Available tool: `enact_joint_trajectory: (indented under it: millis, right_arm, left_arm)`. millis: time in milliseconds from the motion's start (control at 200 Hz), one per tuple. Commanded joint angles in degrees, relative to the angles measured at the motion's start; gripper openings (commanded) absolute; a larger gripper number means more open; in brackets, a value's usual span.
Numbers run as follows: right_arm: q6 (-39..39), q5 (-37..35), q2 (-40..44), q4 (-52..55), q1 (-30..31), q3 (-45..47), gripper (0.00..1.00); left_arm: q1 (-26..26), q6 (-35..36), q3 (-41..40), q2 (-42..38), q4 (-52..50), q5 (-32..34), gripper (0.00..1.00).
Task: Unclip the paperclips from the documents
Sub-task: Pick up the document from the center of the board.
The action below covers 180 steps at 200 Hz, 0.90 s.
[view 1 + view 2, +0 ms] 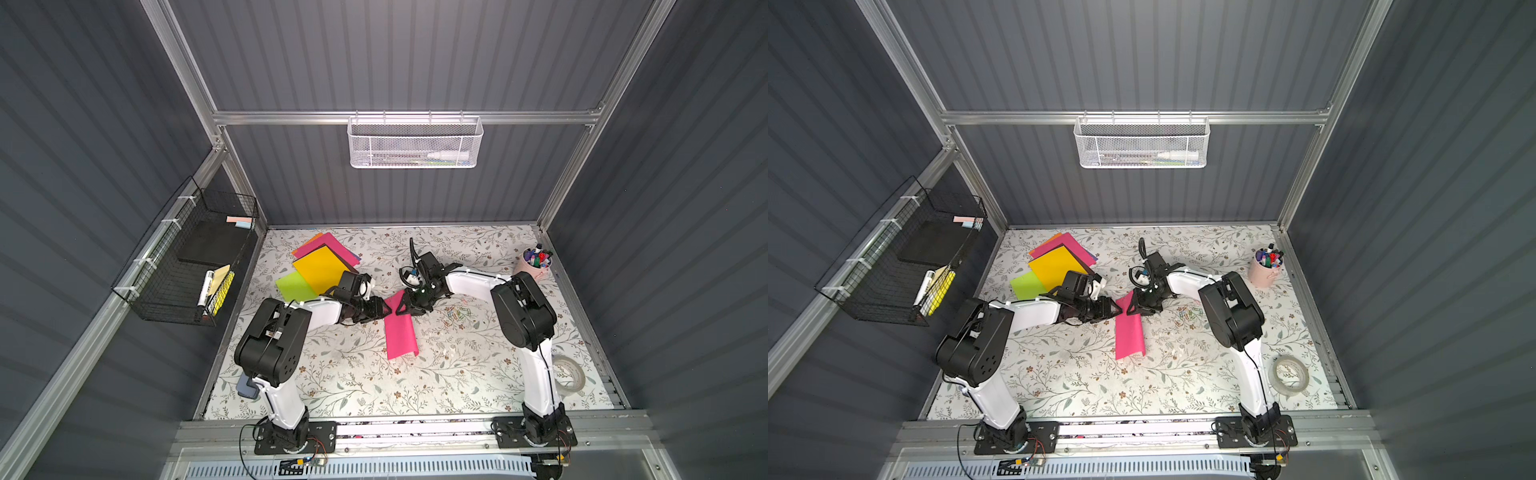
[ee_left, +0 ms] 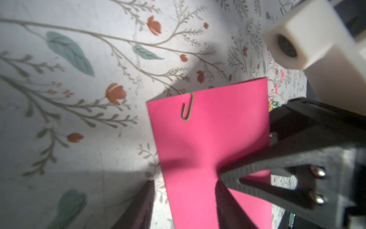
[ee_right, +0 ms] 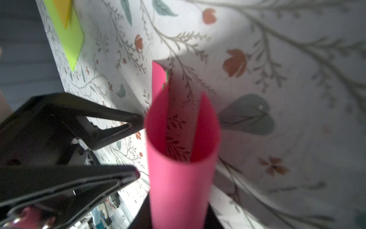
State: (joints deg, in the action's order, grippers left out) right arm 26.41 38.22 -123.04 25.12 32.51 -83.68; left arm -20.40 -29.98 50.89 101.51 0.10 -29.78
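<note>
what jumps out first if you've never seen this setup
The pink sheet in the middle of the floral table, curled and pinched at its far end by the right gripper, with the left gripper open beside it. A green paperclip sits on its edge in the left wrist view. A bright fan of coloured sheets lies at the table's far left.

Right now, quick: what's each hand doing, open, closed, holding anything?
Left hand: open, right beside the pink sheet, not clamping it.
Right hand: shut on the pink sheet.
</note>
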Motion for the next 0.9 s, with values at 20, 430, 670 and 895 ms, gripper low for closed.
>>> enact_joint_trajectory:
  millis: [20,430,670,895]
  right_arm:
    - [-0.1,1.7,3.4,-4.1,-1.2,2.5,0.19]
    - [6.7,15.5,12.7,-20.4,-5.7,11.1,0.20]
    - [11.2,19.6,13.4,-28.9,-4.8,12.7,0.21]
    - [12.8,20.8,13.4,-32.4,-3.7,14.0,0.21]
  left_arm:
    - [0.4,0.8,-0.5,-2.3,-11.0,3.2,0.71]
    - [5.0,-0.3,-1.7,-9.8,6.3,-17.1,0.88]
    - [5.1,-1.7,-0.4,-8.8,11.7,-24.1,0.87]
    - [6.0,-5.8,-1.6,-9.0,16.7,-24.5,0.69]
